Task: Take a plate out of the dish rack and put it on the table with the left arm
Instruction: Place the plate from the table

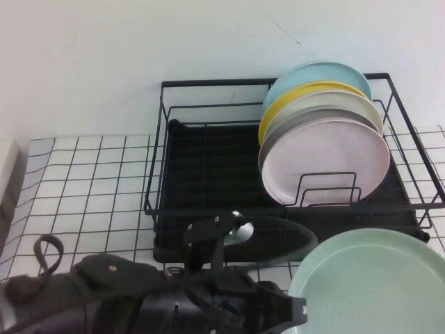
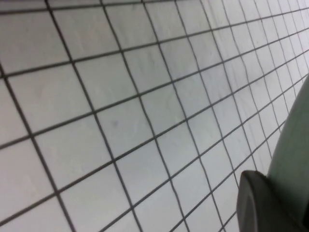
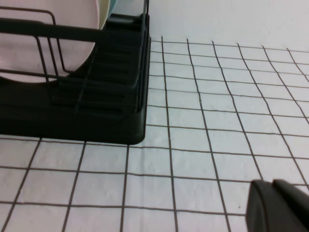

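Observation:
The mint-green plate (image 1: 379,282) is out of the dish rack (image 1: 208,174), in front of the rack's right end over the table (image 1: 83,188). My left arm (image 1: 125,296) reaches across the near edge, and my left gripper (image 1: 297,311) is shut on the plate's left rim. In the left wrist view one dark finger (image 2: 263,205) presses against the plate's pale green edge (image 2: 295,135) above the gridded table (image 2: 120,116). Whether the plate touches the table is not visible. My right gripper (image 3: 282,205) hangs low over the table, right of the rack (image 3: 96,106), fingers together and empty.
Several plates stand upright in the rack's right half, with a pale pink one (image 1: 327,160) in front and a light blue one (image 1: 313,76) at the back. The rack's left half holds no plates. A white wall runs behind the rack.

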